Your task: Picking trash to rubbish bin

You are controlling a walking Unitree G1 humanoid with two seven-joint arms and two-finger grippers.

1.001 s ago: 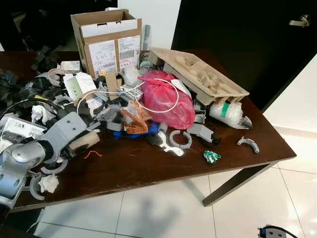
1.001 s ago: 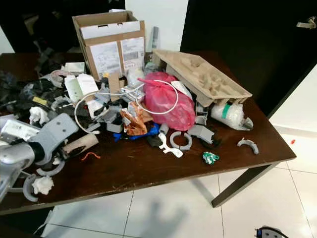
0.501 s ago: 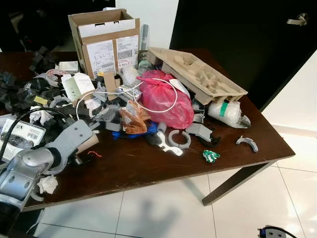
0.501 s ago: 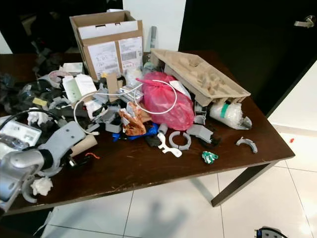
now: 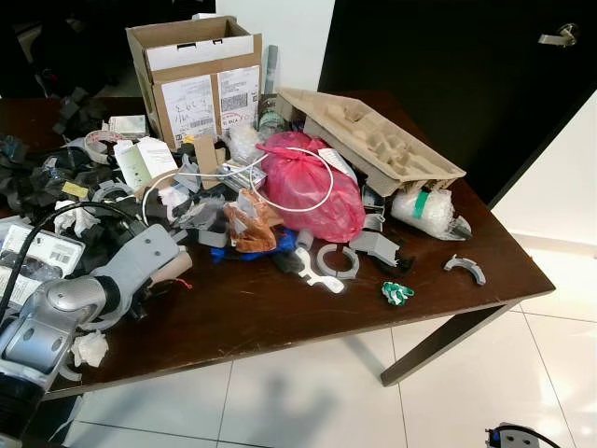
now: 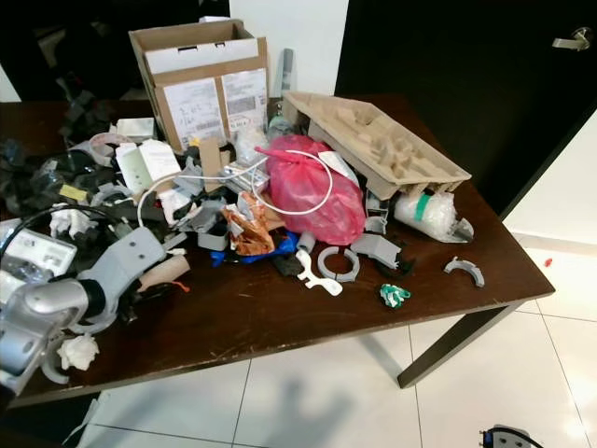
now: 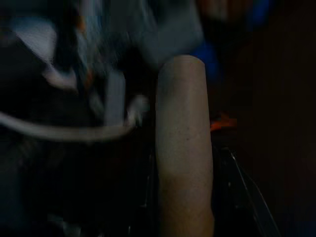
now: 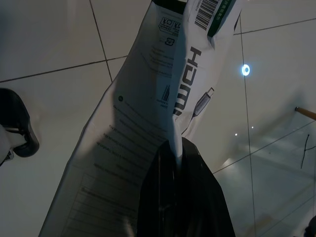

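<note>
A brown cardboard tube [image 5: 175, 267] lies among the litter near the table's front left edge. My left arm [image 5: 84, 299] reaches over that edge, and its grey wrist plate covers the tube's near end. In the left wrist view the tube [image 7: 182, 143] runs lengthwise between the dark fingers of my left gripper [image 7: 187, 173], which stands open around it. My right gripper [image 8: 175, 148] hangs over the tiled floor, shut on a white printed HDMI cable packet [image 8: 148, 108].
The dark wooden table [image 5: 280, 341] holds a cardboard box [image 5: 201, 75], a red plastic bag [image 5: 312, 187], a moulded pulp tray [image 5: 373, 140], grey ring parts [image 5: 336, 261], a green wad [image 5: 398, 294] and a crumpled tissue [image 5: 90, 347]. White tiled floor [image 5: 373, 401] lies in front.
My left arm has moved slightly sideways and lowered its gripper a little over the cardboard tube. The camera has shifted slightly.
</note>
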